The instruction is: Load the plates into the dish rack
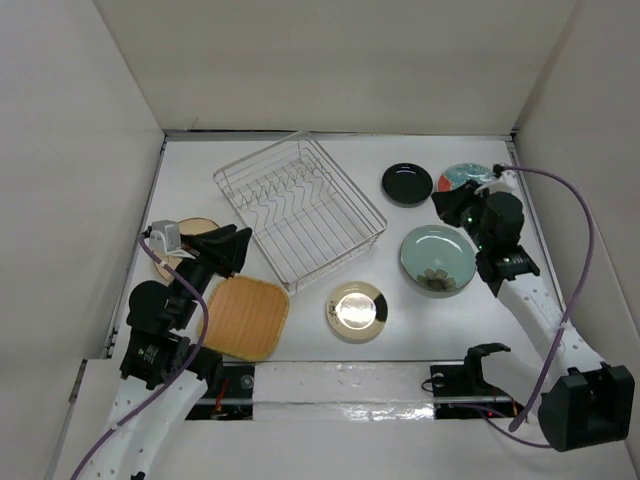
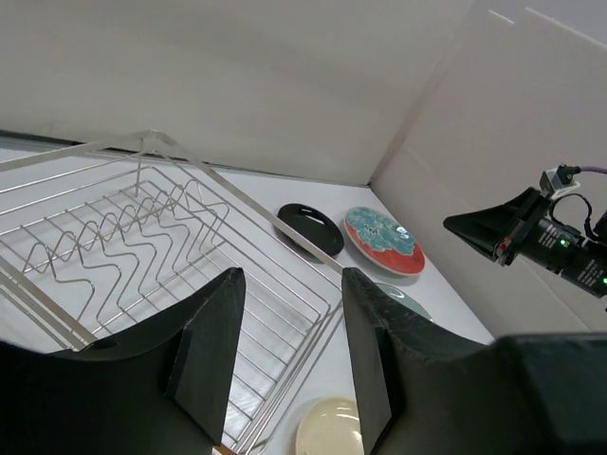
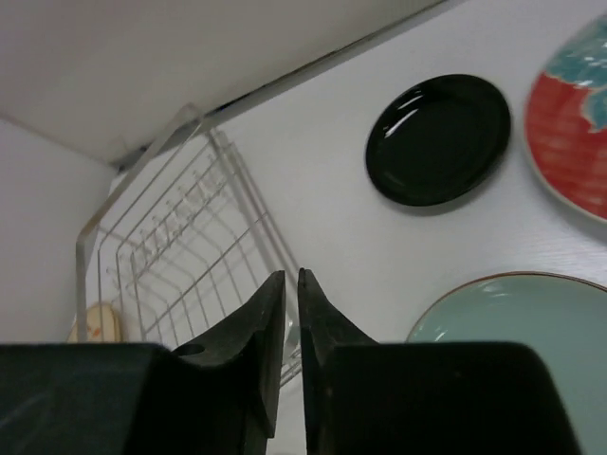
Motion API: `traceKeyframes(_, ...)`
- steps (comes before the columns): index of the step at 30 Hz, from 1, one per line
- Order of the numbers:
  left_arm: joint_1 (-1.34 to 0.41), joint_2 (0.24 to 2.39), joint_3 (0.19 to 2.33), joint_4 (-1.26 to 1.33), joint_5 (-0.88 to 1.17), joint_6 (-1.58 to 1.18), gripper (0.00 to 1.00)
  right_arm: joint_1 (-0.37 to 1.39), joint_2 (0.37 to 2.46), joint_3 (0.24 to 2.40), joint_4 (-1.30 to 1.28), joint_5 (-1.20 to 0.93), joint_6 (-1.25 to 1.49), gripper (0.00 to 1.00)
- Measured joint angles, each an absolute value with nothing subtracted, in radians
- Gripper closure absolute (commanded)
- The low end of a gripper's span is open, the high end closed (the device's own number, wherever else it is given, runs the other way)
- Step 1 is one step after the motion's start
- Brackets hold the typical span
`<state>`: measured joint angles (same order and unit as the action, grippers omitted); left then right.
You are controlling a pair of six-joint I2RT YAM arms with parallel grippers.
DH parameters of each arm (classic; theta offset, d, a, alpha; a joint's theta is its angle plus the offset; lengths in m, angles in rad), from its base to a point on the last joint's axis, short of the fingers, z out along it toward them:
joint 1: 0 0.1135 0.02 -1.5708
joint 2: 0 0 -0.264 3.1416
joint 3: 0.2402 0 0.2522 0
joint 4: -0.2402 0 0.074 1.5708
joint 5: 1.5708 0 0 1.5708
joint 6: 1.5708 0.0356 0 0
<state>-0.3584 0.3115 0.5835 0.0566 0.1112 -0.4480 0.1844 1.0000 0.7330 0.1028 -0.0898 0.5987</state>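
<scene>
Fingers of the left gripper (image 2: pixel 289 284) stand partly open, holding nothing, just beside the silver wire dish rack (image 1: pixel 300 212); the right gripper (image 3: pixel 291 280) has its fingers almost touching, holding nothing. All six plates lie on the white table (image 1: pixel 400 335) outside the rack: round tan wooden plate (image 1: pixel 198 226) and square orange woven plate (image 1: pixel 245 317) at the left, cream plate with dark rim (image 1: pixel 356 310) in front, small shiny black plate (image 1: pixel 407 184), teal-and-red patterned plate (image 1: pixel 460 178) and pale green flower plate (image 1: pixel 437 258) at the right.
</scene>
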Motion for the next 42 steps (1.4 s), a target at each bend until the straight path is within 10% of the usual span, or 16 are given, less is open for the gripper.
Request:
traceKeyframes(6, -0.358, 0.266, 0.582, 0.057, 0.171, -0.387, 0.73, -0.015, 1.022, 0.695, 0.100, -0.082, 0.643, 0.67)
traceKeyframes(8, -0.358, 0.251, 0.582, 0.059, 0.208, -0.361, 0.89, -0.061, 1.055, 0.695, 0.086, -0.079, 0.655, 1.00)
traceKeyframes(15, -0.361, 0.244, 0.582, 0.054, 0.275, -0.299, 1.00, -0.255, 1.087, 0.677, 0.073, 0.015, 0.727, 0.99)
traceKeyframes(18, -0.365, 0.244, 0.582, 0.047, 0.279, -0.286, 1.00, -0.351, 1.098, 0.657, 0.093, 0.086, 0.772, 0.65)
traceKeyframes(19, -0.365, 0.244, 0.582, 0.044, 0.280, -0.284, 0.91, -0.366, 1.108, 0.656, 0.099, 0.115, 0.786, 0.46)
traceKeyframes(23, -0.369, 0.239, 0.582, 0.037, 0.276, -0.271, 0.69, -0.420, 1.235, 0.655, 0.149, 0.149, 0.827, 0.30)
traceKeyframes(29, -0.374, 0.239, 0.582, 0.025, 0.253, -0.268, 0.51, -0.426, 1.513, 0.663, 0.220, 0.055, 0.890, 0.35)
traceKeyframes(42, -0.374, 0.262, 0.582, 0.002, 0.195, -0.268, 0.54, -0.386, 1.795, 0.787, 0.414, -0.138, 1.023, 0.48)
